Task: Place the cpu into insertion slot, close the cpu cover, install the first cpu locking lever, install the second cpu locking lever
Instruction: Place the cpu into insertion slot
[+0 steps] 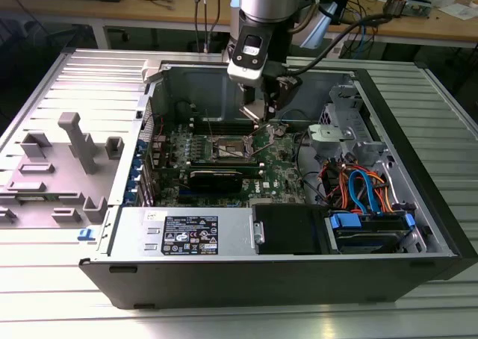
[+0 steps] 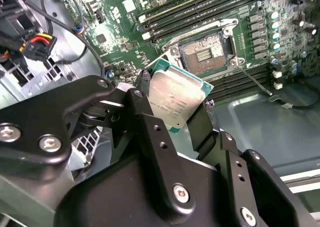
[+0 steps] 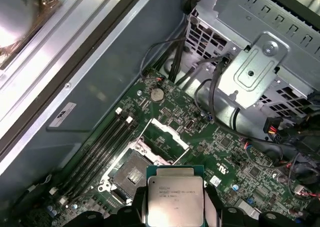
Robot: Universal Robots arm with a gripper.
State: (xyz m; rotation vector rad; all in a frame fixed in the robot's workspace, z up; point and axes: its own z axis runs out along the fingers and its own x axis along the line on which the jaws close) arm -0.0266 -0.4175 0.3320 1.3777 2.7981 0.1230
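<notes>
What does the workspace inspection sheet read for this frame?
Surface: ribbed metal table carrying an open computer case.
Job's things: cpu held above the board; insertion slot empty; cpu cover swung open.
Clutter: grey fixture blocks on the exterior view's left.
Grippers: gripper shut on the cpu's edges.
Cables: orange and blue cables inside the case, apart from the slot.
Surroundings: wooden benches with wires behind.

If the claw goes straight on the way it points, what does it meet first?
Probably the open insertion slot, or the green board at its edge. The claw, shut on the cpu, points down at it with nothing between; exact alignment is unclear.
</notes>
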